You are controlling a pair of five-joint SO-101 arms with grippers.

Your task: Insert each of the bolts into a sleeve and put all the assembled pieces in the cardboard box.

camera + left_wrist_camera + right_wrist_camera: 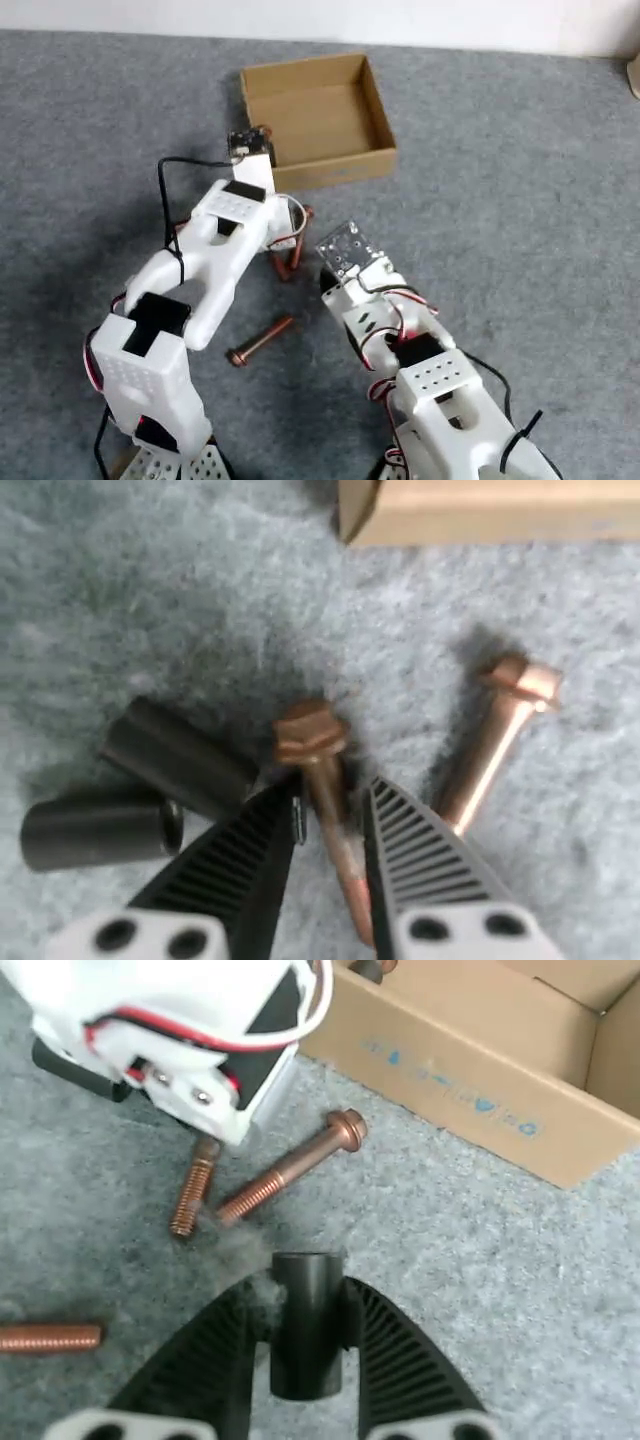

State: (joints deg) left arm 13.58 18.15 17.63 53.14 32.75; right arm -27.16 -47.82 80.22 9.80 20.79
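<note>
My left gripper (333, 790) straddles a copper bolt (312, 735) lying on the grey carpet (500, 200), jaws parted, with the shaft running between them at a slant. Carpet shows beside the shaft near the tips, so I judge the bolt is not yet pinched.

My right gripper (300, 1295) is clenched on a black sleeve (303, 1330), held just short of the two arms' meeting point, its open end facing the bolts. The cardboard box (352, 125) sits just beyond, with one assembled piece visible in it. A second bolt (495, 740) lies close beside my left gripper, two spare sleeves (180, 755) rest just on the other side of it, one touching or nearly touching the bolt's head, and a third bolt (260, 340) lies apart, nearer the arm bases.

The risks from here, as I read them:
- The slanted shaft may pivot or roll out as my left jaws close, since one side would meet it first.
- A crooked grip would leave the bolt off line with the sleeve's bore, and the threads could jam at the rim.
- The nearer spare sleeve could be nudged and roll off when the bolt is lifted.
- My two wrists work very near each other, so a careless approach could bump them and jar the sleeve loose.
</note>
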